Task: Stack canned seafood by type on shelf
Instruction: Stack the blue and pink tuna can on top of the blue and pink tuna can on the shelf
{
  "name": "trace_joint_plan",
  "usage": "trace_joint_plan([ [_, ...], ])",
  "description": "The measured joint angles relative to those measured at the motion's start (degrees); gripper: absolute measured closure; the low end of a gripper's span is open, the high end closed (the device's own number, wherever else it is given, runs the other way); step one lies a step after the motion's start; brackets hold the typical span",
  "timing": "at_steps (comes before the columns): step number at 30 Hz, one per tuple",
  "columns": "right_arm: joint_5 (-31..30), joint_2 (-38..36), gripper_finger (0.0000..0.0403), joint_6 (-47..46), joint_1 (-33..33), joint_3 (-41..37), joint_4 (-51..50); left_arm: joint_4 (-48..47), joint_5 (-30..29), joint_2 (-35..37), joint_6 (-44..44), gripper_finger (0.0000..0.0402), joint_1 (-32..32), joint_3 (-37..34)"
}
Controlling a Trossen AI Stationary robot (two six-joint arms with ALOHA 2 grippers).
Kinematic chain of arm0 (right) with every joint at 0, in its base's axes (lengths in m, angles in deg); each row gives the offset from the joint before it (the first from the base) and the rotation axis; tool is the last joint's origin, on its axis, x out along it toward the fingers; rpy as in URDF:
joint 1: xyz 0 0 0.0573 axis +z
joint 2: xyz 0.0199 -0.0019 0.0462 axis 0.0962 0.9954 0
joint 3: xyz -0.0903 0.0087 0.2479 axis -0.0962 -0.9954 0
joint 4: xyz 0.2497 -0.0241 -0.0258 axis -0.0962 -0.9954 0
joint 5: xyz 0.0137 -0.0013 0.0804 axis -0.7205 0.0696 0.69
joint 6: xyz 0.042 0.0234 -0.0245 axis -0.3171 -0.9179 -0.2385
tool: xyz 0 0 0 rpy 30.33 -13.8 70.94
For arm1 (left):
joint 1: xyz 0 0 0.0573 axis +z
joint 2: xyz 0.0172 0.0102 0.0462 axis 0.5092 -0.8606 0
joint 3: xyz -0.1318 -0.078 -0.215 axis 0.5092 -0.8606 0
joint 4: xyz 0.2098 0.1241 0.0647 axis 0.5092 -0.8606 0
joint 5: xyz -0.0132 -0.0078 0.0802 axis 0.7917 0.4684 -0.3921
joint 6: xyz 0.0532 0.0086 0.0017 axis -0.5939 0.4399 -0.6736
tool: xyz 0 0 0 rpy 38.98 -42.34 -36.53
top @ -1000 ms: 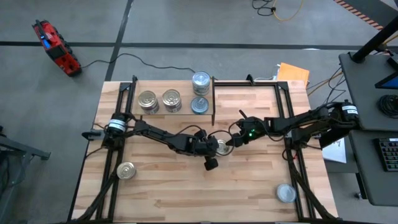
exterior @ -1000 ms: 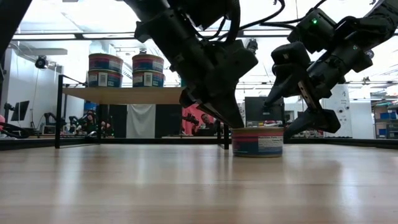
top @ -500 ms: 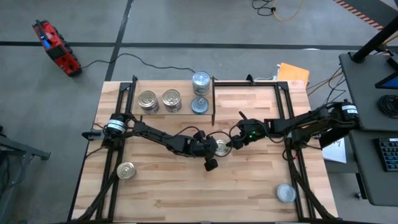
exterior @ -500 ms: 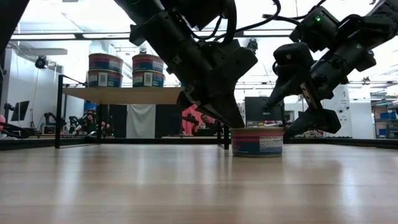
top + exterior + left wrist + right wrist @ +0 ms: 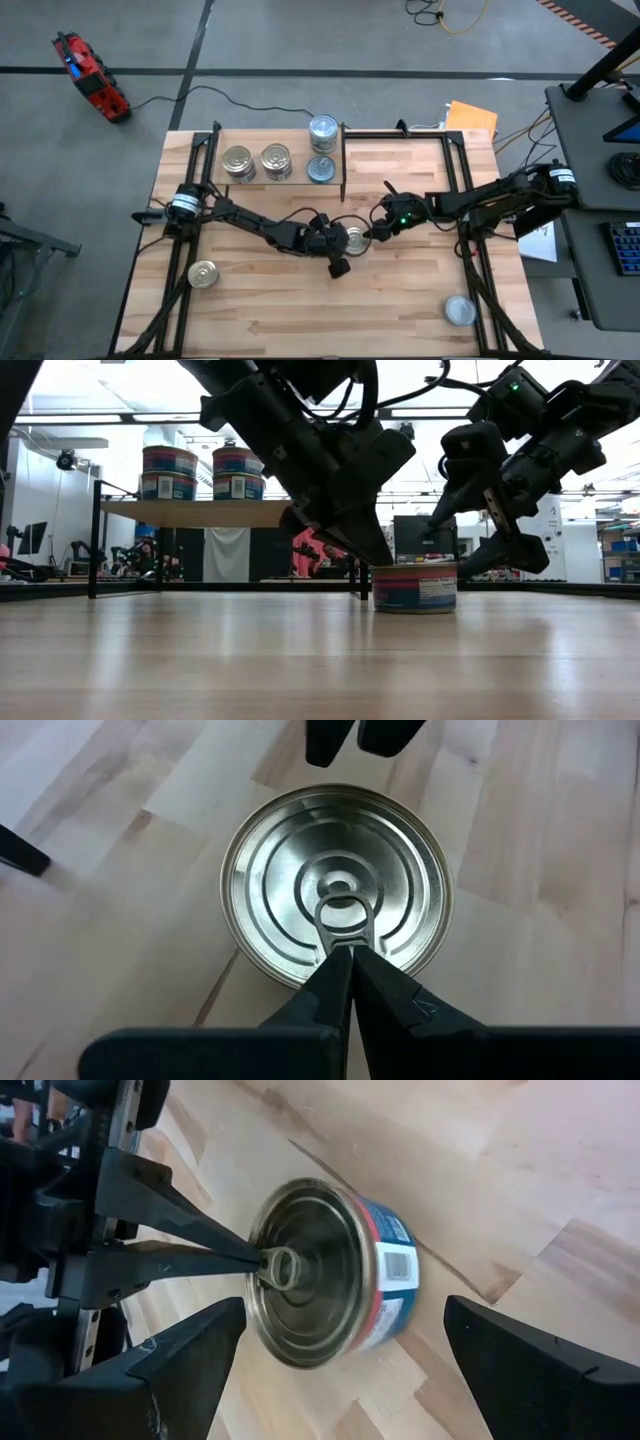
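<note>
One tin of canned seafood (image 5: 356,238) with a blue-and-red label stands upright mid-table, resting on its base (image 5: 414,587). My left gripper (image 5: 342,952) is shut, its tips at the tin's lid. My right gripper (image 5: 475,545) hangs open just to the tin's right, and its fingers do not touch the tin (image 5: 330,1270). The shelf (image 5: 258,140) at the far left carries two stacks of golden-lidded tins (image 5: 237,162) and some silver-lidded ones (image 5: 321,168). My left gripper's shut fingertips (image 5: 250,1258) meet the near rim of the pull ring (image 5: 342,912) at the middle of the tin's lid. They come slanting down from the table's left. The tin stays flat on the table.
A golden-lidded tin (image 5: 203,273) lies loose near the table's left edge, and a silver-lidded one (image 5: 460,310) sits at the near right corner. The shelf's dark end panel (image 5: 344,160) stands just beyond the two grippers. Bare wood spreads across the near middle.
</note>
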Motion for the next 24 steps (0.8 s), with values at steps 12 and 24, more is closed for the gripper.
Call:
trace_joint_plan([
  [12,0.03,0.02,0.006,-0.63,1.25,0.0,-0.17,1.36,-0.92,0.0,1.25,0.0401,-0.48,-1.0],
  [24,-0.51,0.02,0.006,0.06,1.27,-0.39,-0.24,2.36,-1.37,0.02,2.01,0.0401,-0.65,-1.7],
])
